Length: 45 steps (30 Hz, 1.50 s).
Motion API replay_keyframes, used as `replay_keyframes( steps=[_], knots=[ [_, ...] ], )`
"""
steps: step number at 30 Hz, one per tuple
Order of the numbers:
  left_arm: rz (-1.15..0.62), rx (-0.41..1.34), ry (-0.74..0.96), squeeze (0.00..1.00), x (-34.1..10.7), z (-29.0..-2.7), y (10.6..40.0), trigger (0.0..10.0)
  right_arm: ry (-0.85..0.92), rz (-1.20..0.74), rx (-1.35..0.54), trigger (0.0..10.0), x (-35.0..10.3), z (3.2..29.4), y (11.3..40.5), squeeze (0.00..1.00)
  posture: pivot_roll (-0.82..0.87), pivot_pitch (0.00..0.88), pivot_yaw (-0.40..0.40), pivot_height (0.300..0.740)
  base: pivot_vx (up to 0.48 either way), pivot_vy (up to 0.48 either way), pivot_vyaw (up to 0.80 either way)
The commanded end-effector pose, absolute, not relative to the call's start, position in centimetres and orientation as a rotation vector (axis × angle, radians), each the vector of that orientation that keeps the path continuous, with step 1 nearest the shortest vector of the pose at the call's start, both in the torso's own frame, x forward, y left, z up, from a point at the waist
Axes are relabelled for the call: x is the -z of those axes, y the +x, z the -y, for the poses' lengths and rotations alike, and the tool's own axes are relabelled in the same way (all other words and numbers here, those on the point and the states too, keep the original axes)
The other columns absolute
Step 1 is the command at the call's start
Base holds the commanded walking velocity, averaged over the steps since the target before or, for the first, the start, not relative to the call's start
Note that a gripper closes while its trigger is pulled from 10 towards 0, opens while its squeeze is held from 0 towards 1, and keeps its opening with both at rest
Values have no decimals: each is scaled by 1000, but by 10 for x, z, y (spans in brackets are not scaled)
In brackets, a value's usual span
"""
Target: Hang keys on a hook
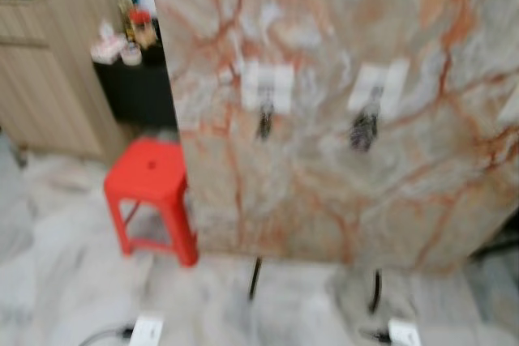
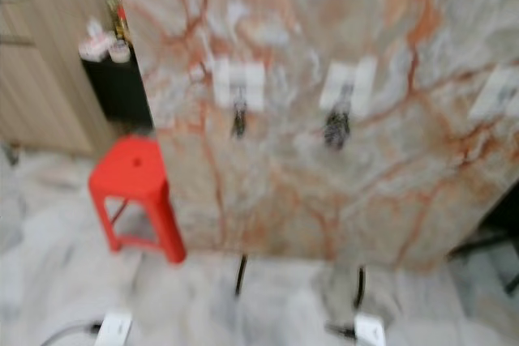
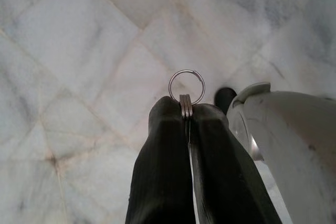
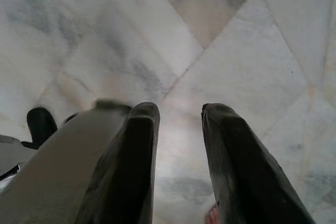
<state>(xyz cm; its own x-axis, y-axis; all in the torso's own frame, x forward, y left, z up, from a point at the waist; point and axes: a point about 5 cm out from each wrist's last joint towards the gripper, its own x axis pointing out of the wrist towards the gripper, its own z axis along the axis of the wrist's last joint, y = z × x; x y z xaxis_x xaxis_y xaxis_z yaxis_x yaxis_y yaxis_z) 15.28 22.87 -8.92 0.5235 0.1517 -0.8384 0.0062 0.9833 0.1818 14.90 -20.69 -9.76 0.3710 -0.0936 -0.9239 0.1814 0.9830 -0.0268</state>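
the left end effector (image 3: 186, 115) pinches the key ring (image 3: 186, 86) low over the floor (image 3: 79, 51), the right end effector (image 4: 178, 116) hangs wide, and hanging on a wall hook (image 1: 266, 91) remains undone.

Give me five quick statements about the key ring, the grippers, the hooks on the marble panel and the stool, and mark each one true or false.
1. The left gripper has its jaws shut on the key ring. True.
2. The right gripper holds a key between its jaws. False: its jaws stand apart with only the marble floor between them.
3. A red stool stands at the left edge of the marble panel. True.
4. The white hook plates on the panel are all bare. False: dark items hang below two of them, too blurred to identify.
5. The key ring already hangs on a hook. False: it is pinched in the left gripper above the floor.
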Motion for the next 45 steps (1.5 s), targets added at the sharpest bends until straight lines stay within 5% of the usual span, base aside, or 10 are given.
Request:
replay_keyframes(
  steps=[1, 45],
  knots=[
    [-998, -84, 169, 0, 87, -226, 159, 10000, 83, -1180, 194, 10000, 97, 213, 147, 0, 5, 0, -8, 723, 0, -480, 0],
    [-977, -57, 164, 0, 85, -218, 168, 10000, 72, -1188, 193, 10000, 99, 211, 145, 0, -15, 0, 0, 723, 0, -477, 0]
  ],
)
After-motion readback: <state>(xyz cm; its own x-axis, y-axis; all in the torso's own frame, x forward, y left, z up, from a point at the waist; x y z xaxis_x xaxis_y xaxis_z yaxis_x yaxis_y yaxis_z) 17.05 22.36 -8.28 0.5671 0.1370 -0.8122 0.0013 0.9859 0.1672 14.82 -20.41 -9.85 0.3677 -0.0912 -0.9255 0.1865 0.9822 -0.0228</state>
